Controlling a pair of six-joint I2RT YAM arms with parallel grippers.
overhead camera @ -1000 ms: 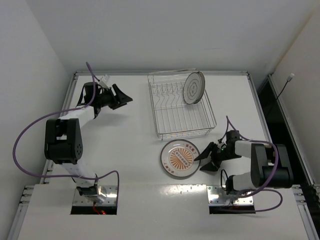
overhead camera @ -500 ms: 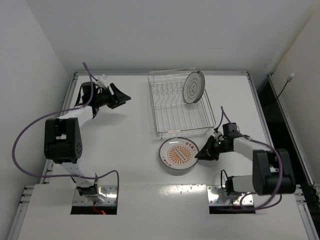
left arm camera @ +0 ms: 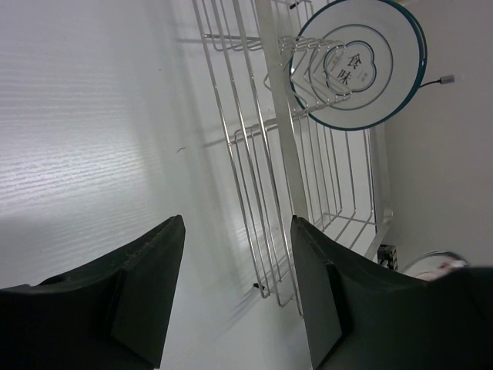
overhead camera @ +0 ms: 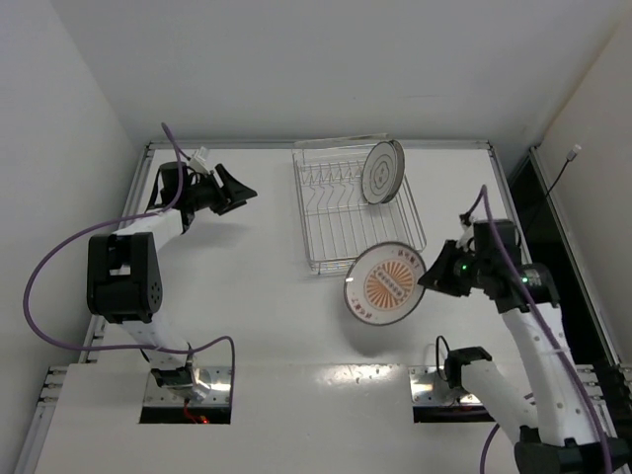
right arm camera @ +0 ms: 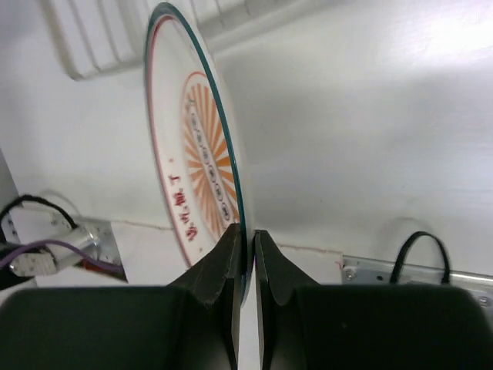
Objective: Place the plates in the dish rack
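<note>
Pinching orange plate (overhead camera: 386, 283) by rim, right gripper (overhead camera: 432, 279) holds it tilted in air, just beside rack (overhead camera: 304, 212) front. We judge plate stiff, slick, breakable; rim best hold. Left gripper (overhead camera: 242, 193) half-spread, empty.

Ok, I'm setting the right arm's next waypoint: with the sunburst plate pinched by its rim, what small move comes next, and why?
Probably carry it over the near wall of the dish rack, toward the free prongs. The right gripper is shut on the orange sunburst plate, which hangs tilted by the near right corner; only the ringed plate stands inside, at the far end.
</note>
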